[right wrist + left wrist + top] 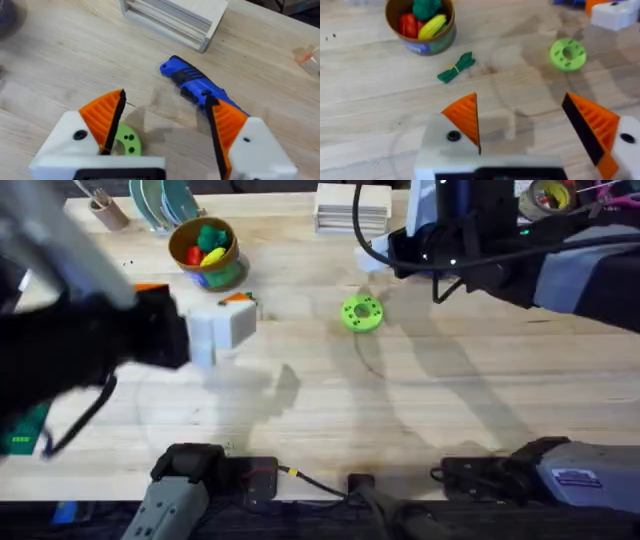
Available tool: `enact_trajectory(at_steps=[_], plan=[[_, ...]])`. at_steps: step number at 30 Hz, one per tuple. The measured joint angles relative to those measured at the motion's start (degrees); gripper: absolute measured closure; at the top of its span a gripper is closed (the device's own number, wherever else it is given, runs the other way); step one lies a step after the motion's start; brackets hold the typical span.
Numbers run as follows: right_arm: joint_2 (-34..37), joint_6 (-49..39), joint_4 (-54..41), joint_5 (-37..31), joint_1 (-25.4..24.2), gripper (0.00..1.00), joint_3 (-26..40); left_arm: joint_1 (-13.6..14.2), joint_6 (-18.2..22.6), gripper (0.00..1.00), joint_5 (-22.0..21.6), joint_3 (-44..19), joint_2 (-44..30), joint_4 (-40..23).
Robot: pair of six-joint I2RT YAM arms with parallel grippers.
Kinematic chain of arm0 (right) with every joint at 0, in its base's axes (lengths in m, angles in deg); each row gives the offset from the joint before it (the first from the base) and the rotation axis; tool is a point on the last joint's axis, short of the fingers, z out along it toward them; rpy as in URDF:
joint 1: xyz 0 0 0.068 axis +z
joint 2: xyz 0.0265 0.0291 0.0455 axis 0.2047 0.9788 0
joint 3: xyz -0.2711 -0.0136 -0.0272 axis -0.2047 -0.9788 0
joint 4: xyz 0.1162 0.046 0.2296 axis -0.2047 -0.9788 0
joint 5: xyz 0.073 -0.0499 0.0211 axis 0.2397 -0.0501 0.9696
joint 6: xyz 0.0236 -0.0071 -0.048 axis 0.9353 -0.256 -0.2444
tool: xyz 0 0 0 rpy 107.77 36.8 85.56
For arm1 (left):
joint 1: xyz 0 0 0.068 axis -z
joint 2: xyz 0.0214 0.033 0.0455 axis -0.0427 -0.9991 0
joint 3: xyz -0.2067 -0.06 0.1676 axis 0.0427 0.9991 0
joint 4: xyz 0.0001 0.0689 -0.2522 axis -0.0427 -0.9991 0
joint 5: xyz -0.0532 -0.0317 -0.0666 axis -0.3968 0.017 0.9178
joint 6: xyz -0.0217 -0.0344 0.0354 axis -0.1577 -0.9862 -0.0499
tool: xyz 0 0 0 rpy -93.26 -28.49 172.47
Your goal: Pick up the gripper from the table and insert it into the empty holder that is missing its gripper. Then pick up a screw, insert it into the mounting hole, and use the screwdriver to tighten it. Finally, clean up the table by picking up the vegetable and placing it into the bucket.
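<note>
My left gripper [521, 107] hangs open over bare table, and both of its white mounts [440, 145] carry an orange ribbed finger [465, 117]. I cannot tell which mount is the holder or which finger is the task's gripper. A dark spot [453, 135] fills one mount's hole. The dark-green vegetable [456, 68] lies on the wood beside the bucket [422, 42], which holds toy food. My right gripper [166, 97] is open just above the blue screwdriver [200, 87], which lies flat. From overhead, the left gripper [228, 322] is in front of the bucket [205, 250].
A green disc with holes [362, 313] sits mid-table, close under the right gripper [127, 142]. A white slatted box [352, 208] stands at the back, with a tan cup of sticks [105, 210] and plates [160, 200] at the back left.
</note>
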Motion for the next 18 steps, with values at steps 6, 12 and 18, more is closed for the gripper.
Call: enact_trajectory(at_steps=[6, 12, 18], plan=[[0.0, 0.0, -0.4, 0.0, 0.0, 0.010, 0.0, 0.0, 1.5, 0.008, -1.5, -0.3, -11.4, -1.4], [0.0, 0.0, -0.6, 0.0, 0.0, 0.011, 0.0, 0.0, 3.2, 0.008, -2.0, -0.3, -20.6, -1.3], [0.0, 0.0, -0.8, 0.0, 0.0, 0.010, 0.0, 0.0, 9.8, 0.006, -3.3, 0.8, -29.6, 1.8]])
